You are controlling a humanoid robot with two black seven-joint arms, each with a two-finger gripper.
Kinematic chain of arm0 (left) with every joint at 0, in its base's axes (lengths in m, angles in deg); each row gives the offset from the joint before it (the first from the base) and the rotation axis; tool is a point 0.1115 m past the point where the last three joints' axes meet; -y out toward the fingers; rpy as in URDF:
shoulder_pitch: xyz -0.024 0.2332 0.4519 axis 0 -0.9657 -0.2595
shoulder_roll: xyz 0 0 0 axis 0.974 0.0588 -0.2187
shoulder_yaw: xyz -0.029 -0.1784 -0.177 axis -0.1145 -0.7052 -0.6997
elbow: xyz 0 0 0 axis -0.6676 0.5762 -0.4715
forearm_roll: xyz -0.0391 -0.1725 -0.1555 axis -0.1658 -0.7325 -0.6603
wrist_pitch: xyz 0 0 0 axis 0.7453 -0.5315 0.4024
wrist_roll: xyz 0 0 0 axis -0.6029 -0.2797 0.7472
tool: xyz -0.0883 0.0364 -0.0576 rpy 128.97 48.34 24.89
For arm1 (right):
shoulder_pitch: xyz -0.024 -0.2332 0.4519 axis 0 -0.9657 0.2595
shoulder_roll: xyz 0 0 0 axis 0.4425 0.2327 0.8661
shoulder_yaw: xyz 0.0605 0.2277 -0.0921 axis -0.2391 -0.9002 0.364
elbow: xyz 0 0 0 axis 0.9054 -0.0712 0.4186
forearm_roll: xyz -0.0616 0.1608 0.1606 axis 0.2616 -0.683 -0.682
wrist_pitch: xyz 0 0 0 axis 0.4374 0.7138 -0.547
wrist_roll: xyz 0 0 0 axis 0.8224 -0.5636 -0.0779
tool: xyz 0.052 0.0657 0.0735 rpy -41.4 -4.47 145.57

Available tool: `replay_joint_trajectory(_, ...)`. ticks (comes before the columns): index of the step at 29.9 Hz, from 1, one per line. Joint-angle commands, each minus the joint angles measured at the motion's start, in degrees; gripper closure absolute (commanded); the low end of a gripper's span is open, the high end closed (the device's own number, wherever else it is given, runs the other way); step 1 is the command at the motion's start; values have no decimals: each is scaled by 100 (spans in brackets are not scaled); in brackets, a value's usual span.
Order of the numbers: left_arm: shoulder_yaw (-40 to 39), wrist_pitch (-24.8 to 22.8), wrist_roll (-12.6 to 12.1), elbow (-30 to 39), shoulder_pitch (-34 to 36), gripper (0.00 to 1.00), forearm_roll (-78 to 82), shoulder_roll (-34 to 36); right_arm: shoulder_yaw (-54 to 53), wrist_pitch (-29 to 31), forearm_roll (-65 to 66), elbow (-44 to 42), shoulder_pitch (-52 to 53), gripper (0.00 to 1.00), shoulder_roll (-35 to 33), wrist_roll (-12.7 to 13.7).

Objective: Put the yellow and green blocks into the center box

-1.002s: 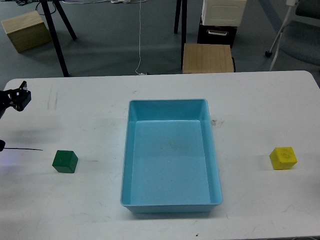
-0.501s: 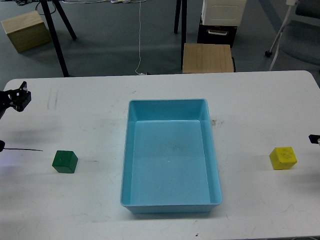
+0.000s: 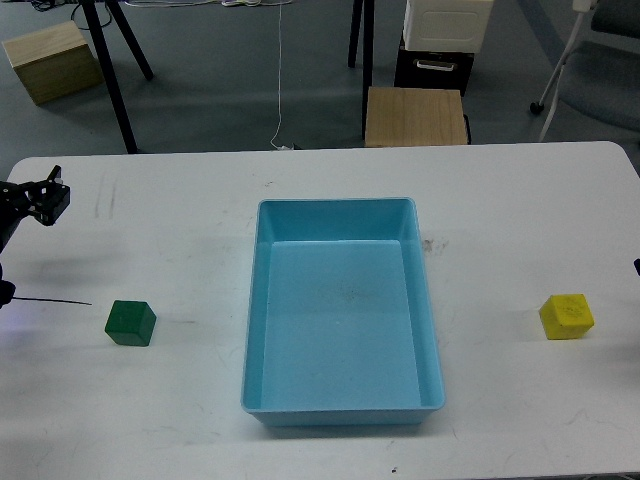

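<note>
A green block (image 3: pixel 130 323) sits on the white table (image 3: pixel 150 420) at the left. A yellow block (image 3: pixel 566 316) sits at the right. The empty light-blue box (image 3: pixel 342 312) stands in the middle between them. My left gripper (image 3: pixel 46 197) is at the far left edge, well above and behind the green block; it is small and dark, so its fingers cannot be told apart. A dark sliver of my right arm (image 3: pixel 636 266) shows at the right edge, above the yellow block; the gripper itself is out of view.
Beyond the table's far edge stand a wooden stool (image 3: pixel 415 116), a white and black case (image 3: pixel 445 40), a wooden box (image 3: pixel 52 60), stand legs and a chair base. A thin black cable (image 3: pixel 50 299) lies on the table at the left.
My left gripper has shifted slightly down and to the right. The dark tip at the right edge has moved mostly out of view. The blocks and box have not moved.
</note>
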Motion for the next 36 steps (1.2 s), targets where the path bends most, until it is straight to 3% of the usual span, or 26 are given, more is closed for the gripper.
replay_joint_trajectory(1,0,3,0,0,9,0,2,-15,110,-26,-23,-1,-23,1,-20,0)
replay_joint_trajectory(7,0,-6,0,0,0,0,11,-15,172,44,-85,-1,-23,1,-20,0)
replay_joint_trajectory(12,0,-6,0,0,0,0,11,-7,111,509,-146,-80,-23,1,15,0)
replay_joint_trajectory(19,0,3,-8,0,0,0,11,-15,111,835,-2208,-247,29,1,-72,31)
replay_joint_trajectory(22,9,3,0,0,0,0,11,-15,181,827,-2975,-221,21,1,-248,575)
replay_joint_trajectory(23,9,3,-8,0,0,0,11,-15,216,809,-2985,-195,12,1,-274,611)
replay_joint_trajectory(26,9,3,-8,0,0,0,11,-15,348,529,-2854,-230,3,1,-257,506)
replay_joint_trajectory(36,9,-6,-8,0,0,0,20,-15,699,134,-2836,-475,-41,1,-213,611)
